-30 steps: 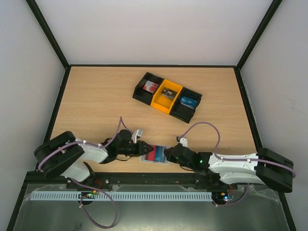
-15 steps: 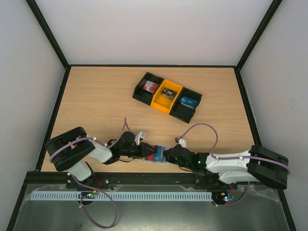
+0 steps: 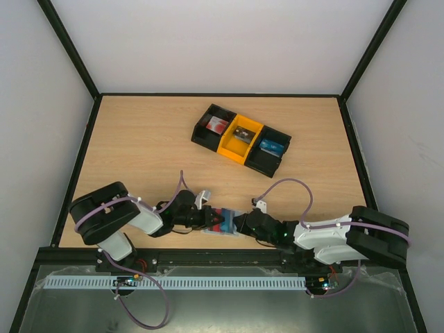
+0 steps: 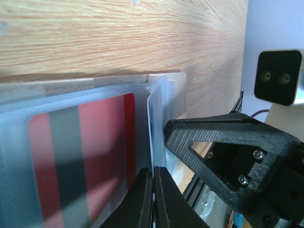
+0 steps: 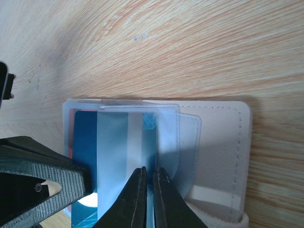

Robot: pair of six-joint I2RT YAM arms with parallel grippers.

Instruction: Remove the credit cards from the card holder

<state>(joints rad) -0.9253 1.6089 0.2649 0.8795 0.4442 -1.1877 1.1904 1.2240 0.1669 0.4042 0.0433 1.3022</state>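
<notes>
Currently: card holder (image 3: pixel 227 229) at 6 o'clock on table (image 3: pixel 139 152), credit cards (image 4: pixel 99 137) inside (red, blue visible). Left gripper (image 4: pixel 153 190), right gripper (image 5: pixel 149 190): fingers pinched narrow on pocket edges. Step: bracing. Next, likely: regrip one card, slide out.

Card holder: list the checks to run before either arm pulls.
1. Left gripper shut on the card holder edge: ok.
2. Right gripper shut on the holder's other side: ok.
3. Red card out of the holder: not ok, inside.
4. Blue card out: not ok, inside.
5. Either grip catches a card, not only plastic: cannot tell.
6. Tray apart from the holder: ok.
</notes>
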